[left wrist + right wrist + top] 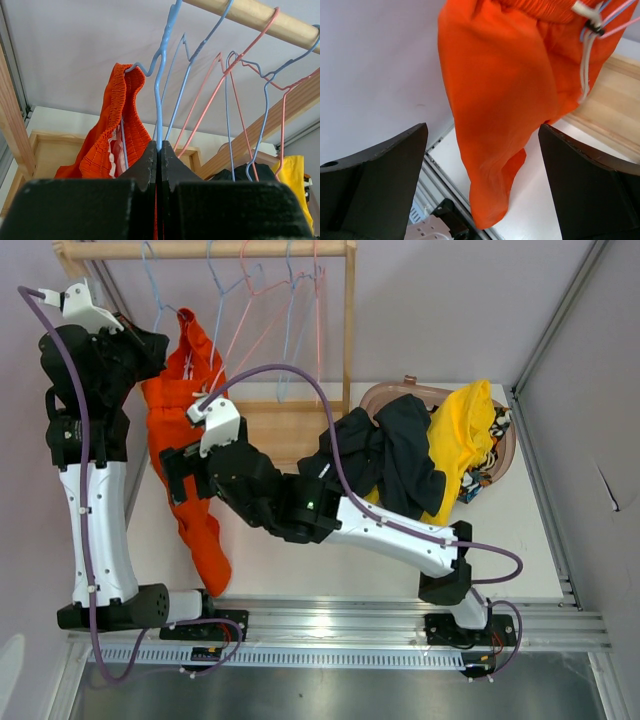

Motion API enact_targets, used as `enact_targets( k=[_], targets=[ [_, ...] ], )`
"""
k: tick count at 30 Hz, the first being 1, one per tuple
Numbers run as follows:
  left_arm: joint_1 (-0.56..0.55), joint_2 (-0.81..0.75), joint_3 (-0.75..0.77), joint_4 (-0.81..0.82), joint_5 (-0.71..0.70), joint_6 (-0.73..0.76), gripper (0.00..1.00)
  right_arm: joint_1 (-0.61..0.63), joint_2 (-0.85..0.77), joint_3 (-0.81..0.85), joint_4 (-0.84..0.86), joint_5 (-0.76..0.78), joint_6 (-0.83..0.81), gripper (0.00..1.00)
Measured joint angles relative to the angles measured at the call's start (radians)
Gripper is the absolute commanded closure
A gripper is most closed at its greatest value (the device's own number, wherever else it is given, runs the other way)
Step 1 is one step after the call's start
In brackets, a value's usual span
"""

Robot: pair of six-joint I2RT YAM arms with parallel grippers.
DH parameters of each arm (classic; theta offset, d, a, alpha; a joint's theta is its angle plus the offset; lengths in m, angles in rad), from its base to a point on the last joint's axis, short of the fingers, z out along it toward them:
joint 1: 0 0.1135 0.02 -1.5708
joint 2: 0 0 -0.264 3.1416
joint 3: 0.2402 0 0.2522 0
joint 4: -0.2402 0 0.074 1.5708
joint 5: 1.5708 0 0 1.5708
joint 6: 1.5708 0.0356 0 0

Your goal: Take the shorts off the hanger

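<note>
1. While the left gripper (159, 150) is clamped shut on the blue hanger (159, 95) wire at 10 o'clock, I'd hold it dead steady.
2. Then the orange-red shorts (185, 470) hang from it by the waistband, leg drooping toward 7.
3. Next, the right gripper (482, 150) gapes wide and empty, facing that leg: pinch cloth, pull toward 4.
4. At 2, the basket (385, 390) looks like the drop spot.

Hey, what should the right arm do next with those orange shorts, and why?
Probably ease the right gripper forward and close on the orange shorts: its jaws stand open right before the hanging cloth, while the left gripper is shut on the blue hanger wire, likely steadying it.
</note>
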Motion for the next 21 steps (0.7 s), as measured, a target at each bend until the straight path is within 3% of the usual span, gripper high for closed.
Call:
enact_targets(
  k=[11,15,18,19,21],
  targets=[
    [0.0,-0.008,-0.001,0.013,0.03,-0.039,1.0,0.0,0.04,-0.106,0.069,0.005,0.051,0.01],
    [0.0,-0.034,-0.005,0.007,0.041,-0.05,1.0,-0.015,0.1,-0.117,0.121,0.01,0.048,0.08],
    [0.0,-0.076,-0.019,0.0,0.054,-0.061,1.0,-0.032,0.136,-0.13,0.147,0.01,0.037,0.5],
    [0.0,-0.094,-0.025,-0.002,0.058,-0.065,1.0,-0.038,0.144,-0.138,0.159,0.011,0.039,0.99],
    [0.0,-0.121,-0.039,-0.005,0.061,-0.068,1.0,-0.045,0.149,-0.152,0.172,0.018,0.037,1.0]
  ],
)
